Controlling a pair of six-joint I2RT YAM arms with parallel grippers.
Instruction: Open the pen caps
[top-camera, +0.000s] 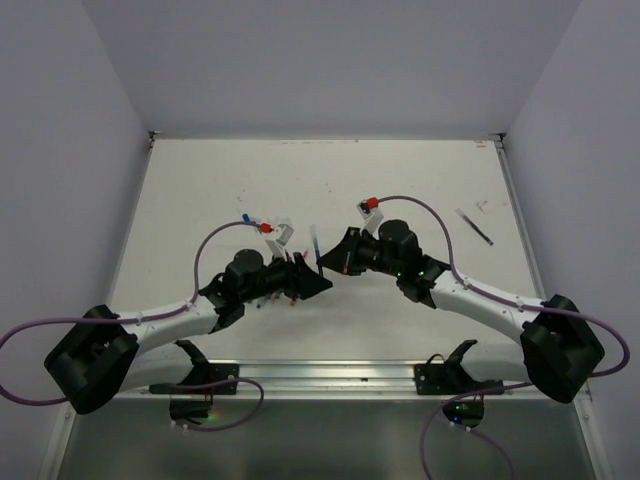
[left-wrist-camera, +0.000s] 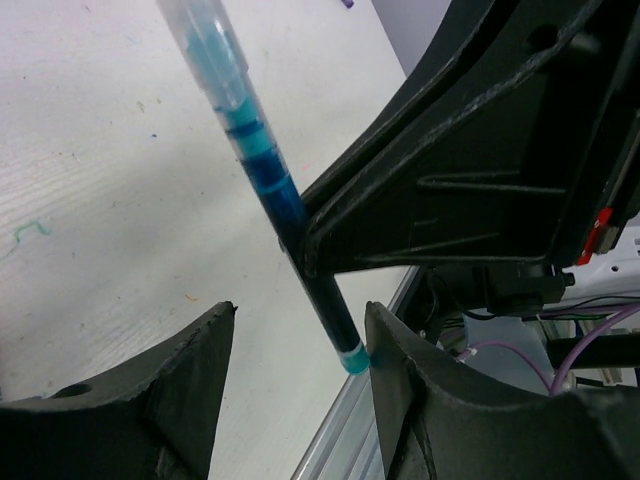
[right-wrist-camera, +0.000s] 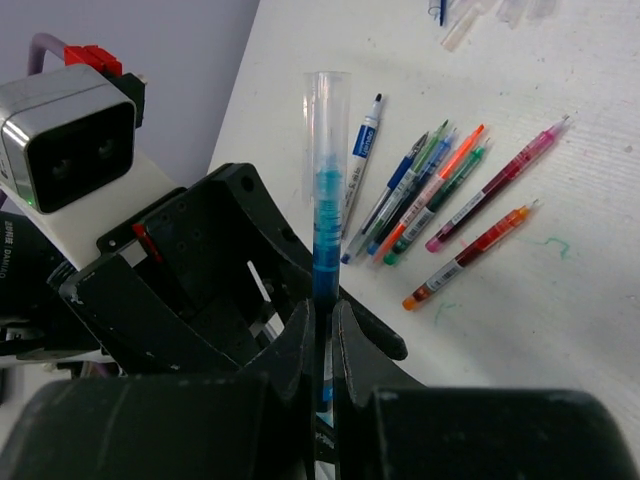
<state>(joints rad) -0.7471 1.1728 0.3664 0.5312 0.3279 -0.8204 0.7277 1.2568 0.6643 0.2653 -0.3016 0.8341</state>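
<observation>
My right gripper (right-wrist-camera: 322, 310) is shut on a blue pen (right-wrist-camera: 325, 190), which stands up from its fingers with a clear cap (right-wrist-camera: 327, 100) on the far end. In the left wrist view the same pen (left-wrist-camera: 262, 170) slants down between my left gripper's (left-wrist-camera: 300, 345) open fingers. Its teal bottom end (left-wrist-camera: 353, 357) touches the right finger (left-wrist-camera: 405, 370), while the left finger (left-wrist-camera: 185, 375) stands well apart. From above, both grippers (top-camera: 318, 272) meet at mid-table.
Several coloured pens (right-wrist-camera: 440, 195) lie side by side on the white table (right-wrist-camera: 560, 300), partly under the left arm (top-camera: 250, 275). Small loose clear and blue pieces (right-wrist-camera: 465, 20) lie farther back. A black pen (top-camera: 475, 226) lies at the right.
</observation>
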